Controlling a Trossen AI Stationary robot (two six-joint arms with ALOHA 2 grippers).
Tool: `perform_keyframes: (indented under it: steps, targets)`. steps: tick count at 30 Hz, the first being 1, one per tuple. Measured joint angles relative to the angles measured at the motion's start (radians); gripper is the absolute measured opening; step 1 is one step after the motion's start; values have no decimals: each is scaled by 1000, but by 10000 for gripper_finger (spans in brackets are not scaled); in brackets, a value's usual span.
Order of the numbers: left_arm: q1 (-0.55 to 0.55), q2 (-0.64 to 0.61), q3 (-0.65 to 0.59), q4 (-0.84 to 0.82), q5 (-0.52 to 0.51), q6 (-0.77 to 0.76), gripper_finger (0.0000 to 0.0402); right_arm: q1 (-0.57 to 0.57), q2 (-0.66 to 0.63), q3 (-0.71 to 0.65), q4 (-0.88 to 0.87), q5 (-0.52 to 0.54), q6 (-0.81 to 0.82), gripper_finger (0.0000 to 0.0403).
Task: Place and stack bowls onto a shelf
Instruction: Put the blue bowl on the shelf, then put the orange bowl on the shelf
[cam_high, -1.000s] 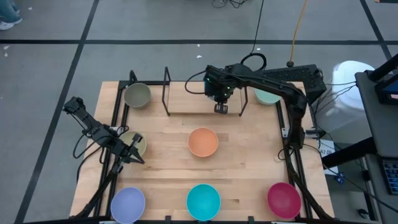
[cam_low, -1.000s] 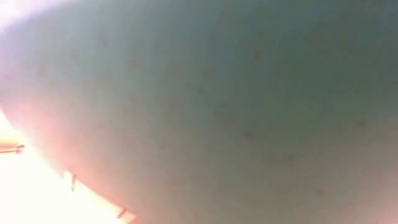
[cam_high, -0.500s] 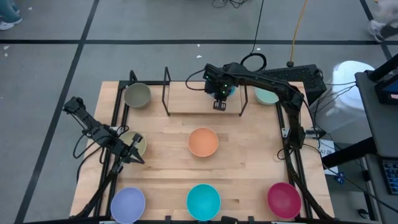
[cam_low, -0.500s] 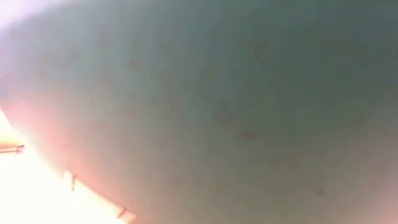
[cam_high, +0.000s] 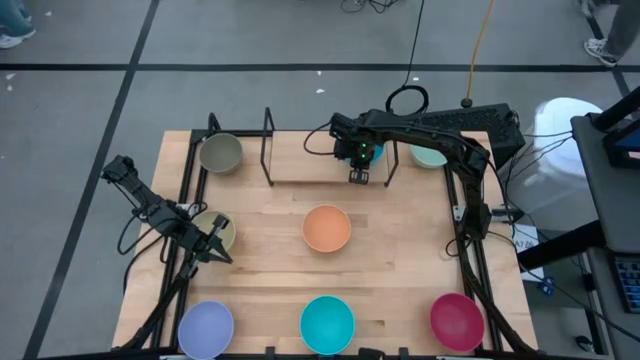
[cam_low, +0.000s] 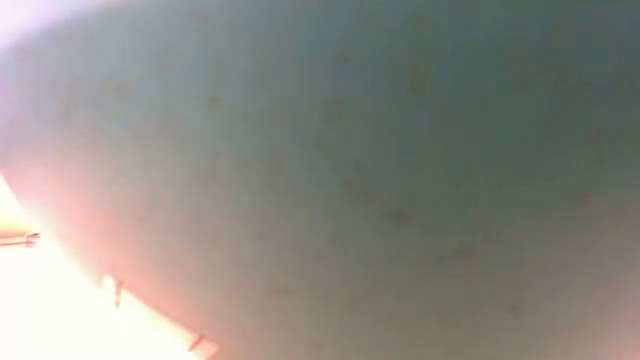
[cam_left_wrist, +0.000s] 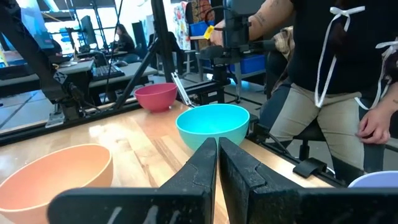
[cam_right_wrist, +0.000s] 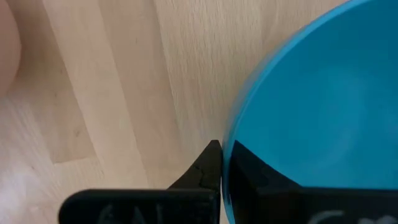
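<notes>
You have a big wooden table (cam_high: 400, 290) with a black frame around its edges. At its far edge stands the shelf (cam_high: 300, 165), a wooden board with thin black rods at its ends. Your right arm (cam_high: 440, 135) reaches over that shelf. Your right gripper (cam_high: 359, 177) is pinched on the rim of the blue bowl (cam_right_wrist: 317, 106), with one finger (cam_right_wrist: 205, 168) outside the rim and one inside, and the bowl sits over the shelf's right end.

Your left arm waits at the table's left edge. Your left gripper (cam_high: 214, 249) has its fingers (cam_left_wrist: 199, 171) pressed almost together with nothing between them. It hangs over the beige bowl (cam_high: 227, 231).

The grey-olive bowl (cam_high: 220, 153) sits in the far left corner and the mint green bowl (cam_high: 430, 155) in the far right corner. The orange bowl (cam_high: 326, 228) is in the middle of the table. Along the near edge you have the lavender bowl (cam_high: 206, 327), the cyan bowl (cam_high: 327, 324) and the magenta bowl (cam_high: 456, 320). Something pale green fills the low view
</notes>
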Motion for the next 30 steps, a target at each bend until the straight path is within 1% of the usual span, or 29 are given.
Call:
perform_keyframes:
  steps: [4,7,17,20,24,30]
  targets:
    - [0,0,0,0,0,0,24,0,0,0,-3,0,-3,2]
    - [0,0,0,0,0,0,24,0,0,-1,-9,-4,-3,15]
    - [0,0,0,0,0,0,24,37,1,-1,-22,-3,-103,95]
    - [0,0,0,0,0,0,24,50,1,-1,-22,-3,-109,112]
    - [0,0,0,0,0,0,24,60,-11,-1,-32,-3,-130,120]
    - [0,0,0,0,0,0,24,65,-74,-2,-34,0,-133,117]
